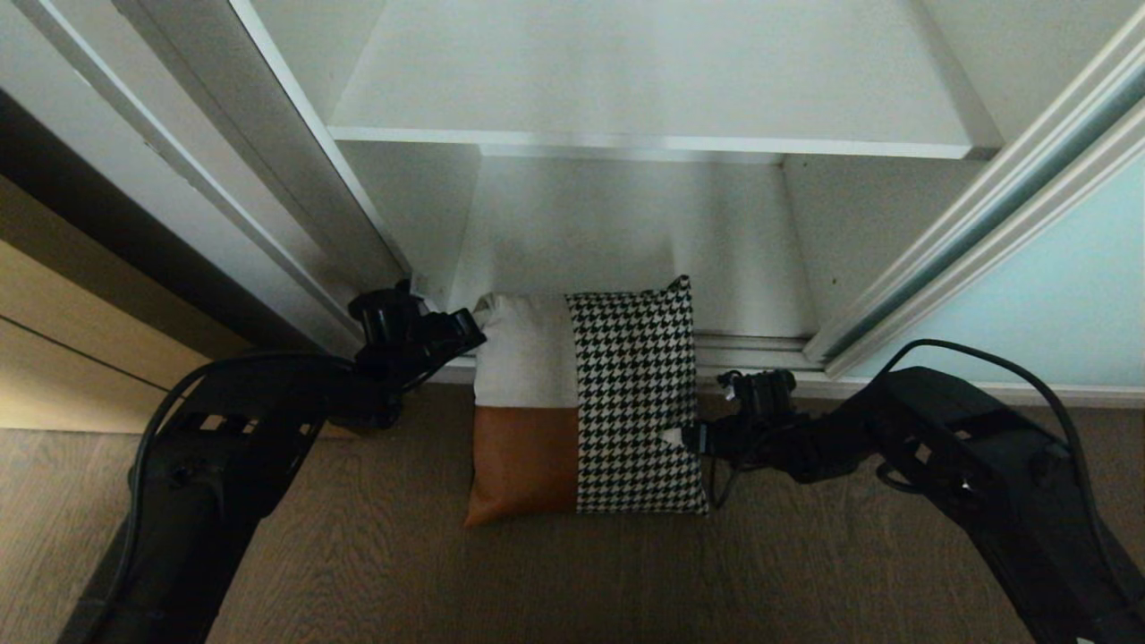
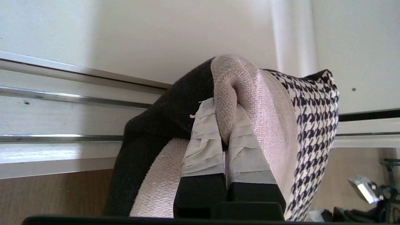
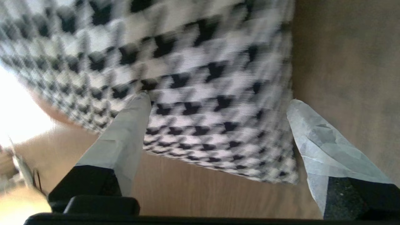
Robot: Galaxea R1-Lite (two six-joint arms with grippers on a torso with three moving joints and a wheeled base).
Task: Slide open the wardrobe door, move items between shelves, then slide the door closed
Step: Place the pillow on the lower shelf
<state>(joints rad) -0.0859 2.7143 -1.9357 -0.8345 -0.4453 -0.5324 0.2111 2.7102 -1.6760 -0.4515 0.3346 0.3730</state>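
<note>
left pincer: pinching cushion corner (cream side)
right pincer: spread, beside houndstooth edge
cushion: on floor

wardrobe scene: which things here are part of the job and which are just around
Part of the job:
- cushion, cream, rust and houndstooth, half out on the floor
- white shelf above it
- sliding glass door, open
- left gripper, shut on the cushion's corner
- right gripper, open at its other side

Just around:
- wooden floor
- tan wooden panel

floor: wood | on it: patchwork cushion, partly
</note>
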